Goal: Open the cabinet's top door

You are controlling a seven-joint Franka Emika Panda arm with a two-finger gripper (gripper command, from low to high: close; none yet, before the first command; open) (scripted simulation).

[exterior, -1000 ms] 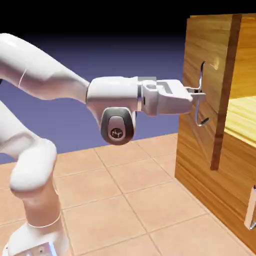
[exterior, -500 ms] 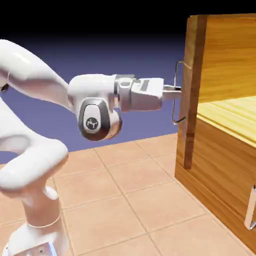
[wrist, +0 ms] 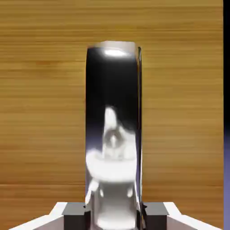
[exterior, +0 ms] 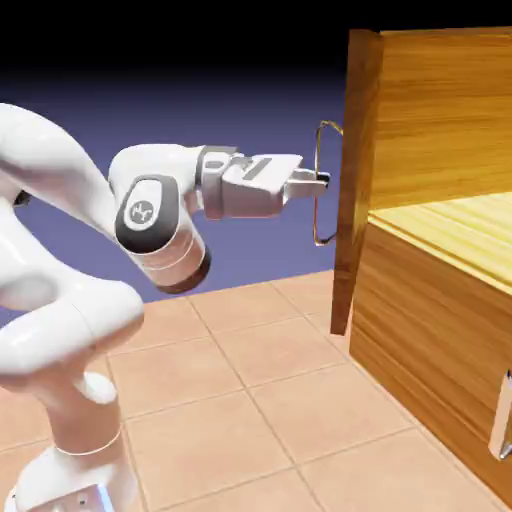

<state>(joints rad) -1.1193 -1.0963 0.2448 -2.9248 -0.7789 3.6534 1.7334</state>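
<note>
under me the floor (exterior: 250,400) is laid in terracotta tiles with pale seams; behind it hangs a blue-violet backdrop (exterior: 230,100).

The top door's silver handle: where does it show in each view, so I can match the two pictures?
Exterior view: the handle stands right of centre, a thin curved bar off the top door, with the end effector shut on it.
Hand view: the handle fills the middle as a tall mirror-like bar, rising from the bottom edge.
Shared landmark: the door's orange-brown grained wood behind the bar.
</note>
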